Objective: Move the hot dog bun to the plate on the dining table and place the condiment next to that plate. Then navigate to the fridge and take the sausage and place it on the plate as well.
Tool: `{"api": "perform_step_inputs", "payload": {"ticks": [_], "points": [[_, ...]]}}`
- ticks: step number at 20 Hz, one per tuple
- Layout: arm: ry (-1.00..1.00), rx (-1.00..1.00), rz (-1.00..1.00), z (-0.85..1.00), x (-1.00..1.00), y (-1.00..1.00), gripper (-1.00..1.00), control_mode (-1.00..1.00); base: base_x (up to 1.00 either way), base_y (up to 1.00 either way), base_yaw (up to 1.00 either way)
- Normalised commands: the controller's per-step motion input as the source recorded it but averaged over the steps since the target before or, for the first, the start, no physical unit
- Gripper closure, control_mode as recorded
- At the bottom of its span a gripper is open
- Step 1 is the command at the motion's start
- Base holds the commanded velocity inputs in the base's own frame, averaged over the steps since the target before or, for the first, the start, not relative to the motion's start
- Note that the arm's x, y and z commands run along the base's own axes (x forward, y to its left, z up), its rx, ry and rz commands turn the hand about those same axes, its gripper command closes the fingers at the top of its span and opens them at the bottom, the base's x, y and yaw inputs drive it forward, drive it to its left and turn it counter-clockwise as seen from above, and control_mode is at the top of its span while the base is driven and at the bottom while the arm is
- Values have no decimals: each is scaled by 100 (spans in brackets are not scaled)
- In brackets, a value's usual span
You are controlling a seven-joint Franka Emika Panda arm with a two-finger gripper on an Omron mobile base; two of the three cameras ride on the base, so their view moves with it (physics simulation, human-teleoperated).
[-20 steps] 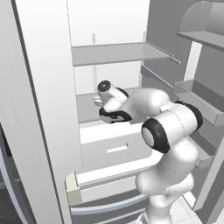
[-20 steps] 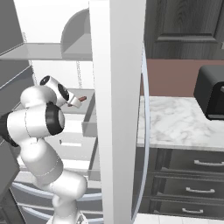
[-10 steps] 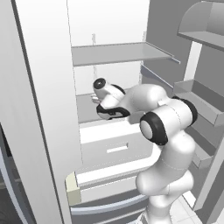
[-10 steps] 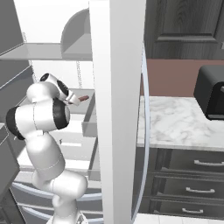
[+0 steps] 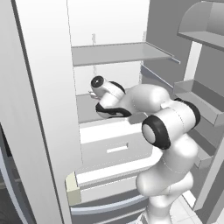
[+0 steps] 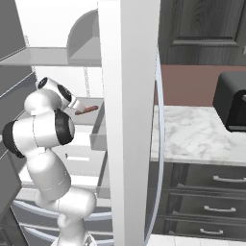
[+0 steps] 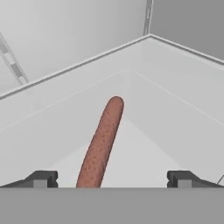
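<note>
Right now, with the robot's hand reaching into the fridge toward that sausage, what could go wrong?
The sausage lies lengthwise between the open gripper tips, nearer one tip, so closing may nudge or roll it instead of pinching it. It lies on a fridge shelf near the back corner; pushing deeper could bump the walls. The fridge door stands close beside the arm, leaving little room to withdraw.

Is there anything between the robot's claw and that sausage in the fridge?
No. In the hand view, the open end effector faces the sausage directly, with nothing between them.
</note>
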Motion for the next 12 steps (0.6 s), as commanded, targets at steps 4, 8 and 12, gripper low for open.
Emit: {"api": "perform_step_inputs", "payload": {"ticks": [4, 8, 12], "points": [[0, 2, -3, -3, 15, -8, -100, -100, 0, 0, 0], [0, 4, -4, -8, 26, -11, -100, -100, 0, 0, 0], [3, 5, -6, -11, 32, -5, -100, -100, 0, 0, 0]]}}
